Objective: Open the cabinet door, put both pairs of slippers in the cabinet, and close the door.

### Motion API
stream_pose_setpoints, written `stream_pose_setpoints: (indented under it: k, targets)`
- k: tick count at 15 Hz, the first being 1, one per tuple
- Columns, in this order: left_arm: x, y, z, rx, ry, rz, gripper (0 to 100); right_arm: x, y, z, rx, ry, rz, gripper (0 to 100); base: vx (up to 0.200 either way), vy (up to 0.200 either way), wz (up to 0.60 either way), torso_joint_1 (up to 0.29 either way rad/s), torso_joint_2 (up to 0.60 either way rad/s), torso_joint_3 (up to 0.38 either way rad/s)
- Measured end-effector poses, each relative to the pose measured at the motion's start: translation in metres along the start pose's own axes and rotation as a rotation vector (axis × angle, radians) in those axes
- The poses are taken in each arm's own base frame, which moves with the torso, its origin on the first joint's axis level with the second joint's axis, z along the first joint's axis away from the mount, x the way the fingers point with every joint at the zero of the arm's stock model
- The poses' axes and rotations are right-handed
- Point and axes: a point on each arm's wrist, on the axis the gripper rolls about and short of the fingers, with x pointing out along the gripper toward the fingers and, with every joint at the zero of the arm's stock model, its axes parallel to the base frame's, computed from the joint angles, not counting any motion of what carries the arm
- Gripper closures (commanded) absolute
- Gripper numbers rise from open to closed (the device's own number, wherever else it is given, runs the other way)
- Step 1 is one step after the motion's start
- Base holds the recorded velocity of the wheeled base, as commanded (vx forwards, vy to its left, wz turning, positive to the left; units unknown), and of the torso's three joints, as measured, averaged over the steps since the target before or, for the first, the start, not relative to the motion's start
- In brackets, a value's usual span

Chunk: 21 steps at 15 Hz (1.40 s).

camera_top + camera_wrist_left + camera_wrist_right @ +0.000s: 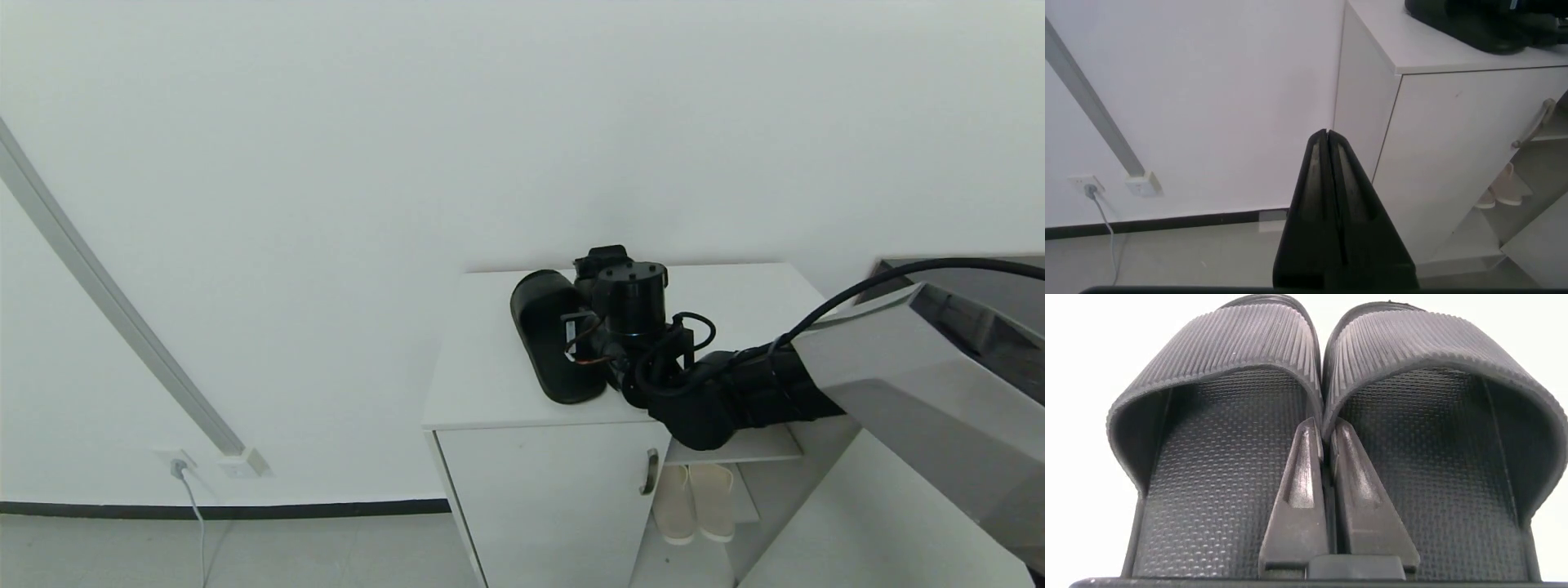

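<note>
Right hand [1324, 431] pinches ribbed black slippers [1233, 367] on the smooth white cabinet [490, 367], left hand [1327, 140] clenched empty.

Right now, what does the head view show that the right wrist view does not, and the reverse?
Head view adds: the white cabinet with its door handle, pale slippers on a low shelf inside, and a wall socket. Right wrist view adds: the right gripper, shut on the inner strap edges of the black slippers, and their dotted insoles. Shared: the black slippers on the white cabinet top.
</note>
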Motion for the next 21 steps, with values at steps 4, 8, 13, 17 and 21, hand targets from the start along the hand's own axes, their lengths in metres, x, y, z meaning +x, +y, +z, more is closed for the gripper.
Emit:
stream_pose_setpoints:
  k: [4, 8, 13, 17, 21]
  targets:
    - [0.0, 0.0, 0.0, -0.001, 0.0, 0.0, 100, -0.038, -0.002, 0.011, -0.012, 0.024, 0.075, 100, 0.0, 0.0, 0.0, 0.0, 0.0, 0.0]
    - [0.0, 0.0, 0.0, -0.001, 0.0, 0.001, 100, -0.095, -0.022, 0.008, -0.041, 0.101, 0.211, 100, 0.0, 0.0, 0.0, 0.0, 0.0, 0.0]
    - [0.0, 0.0, 0.0, 0.0, 0.0, 0.0, 100, -0.167, -0.054, -0.003, -0.063, 0.166, 0.317, 100, 0.0, 0.0, 0.0, 0.0, 0.0, 0.0]
    - [0.0, 0.0, 0.0, 0.0, 0.0, 0.0, 100, -0.188, -0.059, 0.001, -0.06, 0.151, 0.348, 100, 0.0, 0.0, 0.0, 0.0, 0.0, 0.0]
    - [0.0, 0.0, 0.0, 0.0, 0.001, 0.0, 100, -0.192, -0.059, 0.001, -0.062, 0.15, 0.353, 100, -0.05, 0.0, 0.0, 0.001, 0.0, 0.002]
